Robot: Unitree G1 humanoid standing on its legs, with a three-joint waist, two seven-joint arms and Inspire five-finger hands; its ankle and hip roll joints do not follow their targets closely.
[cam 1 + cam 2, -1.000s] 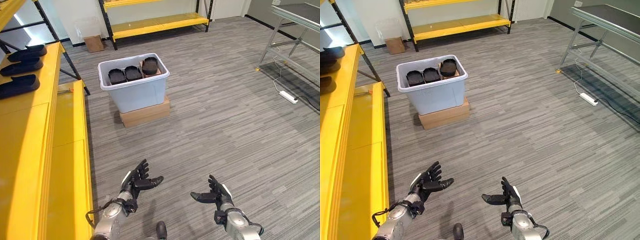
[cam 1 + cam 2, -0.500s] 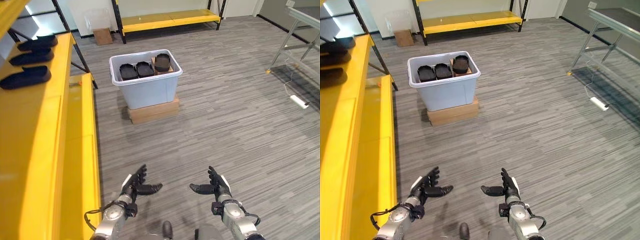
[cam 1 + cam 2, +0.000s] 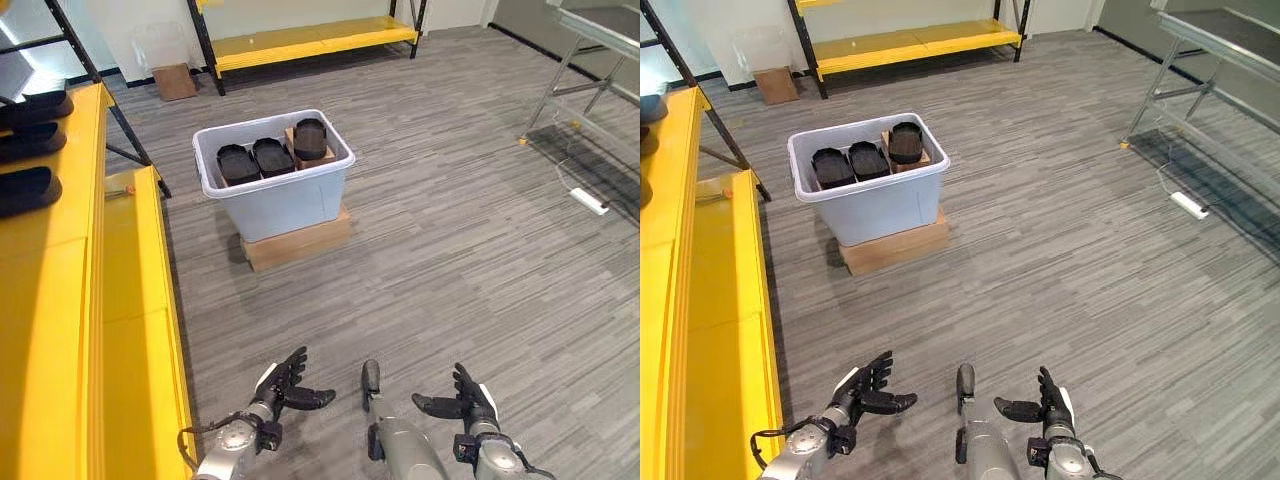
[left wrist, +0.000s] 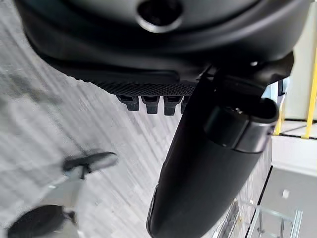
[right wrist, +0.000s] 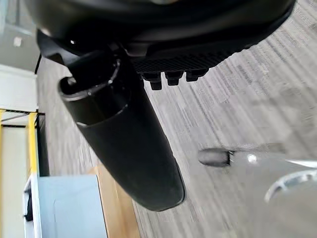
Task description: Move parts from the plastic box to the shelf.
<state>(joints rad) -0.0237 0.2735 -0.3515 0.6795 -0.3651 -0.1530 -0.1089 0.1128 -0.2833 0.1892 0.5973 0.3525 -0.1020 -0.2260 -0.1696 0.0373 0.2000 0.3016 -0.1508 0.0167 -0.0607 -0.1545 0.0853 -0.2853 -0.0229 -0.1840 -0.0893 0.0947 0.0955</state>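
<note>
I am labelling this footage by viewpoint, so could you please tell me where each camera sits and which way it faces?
Left eye view: on the head, looking down at the floor, the plastic box of parts and the yellow shelf; both open hands show, left hand, right hand.
Right eye view: same scene from slightly to the right.
Left wrist view: along the left hand, over carpet.
Right wrist view: along the right hand, towards the box.
Both eye views share the box and both hands.
</note>
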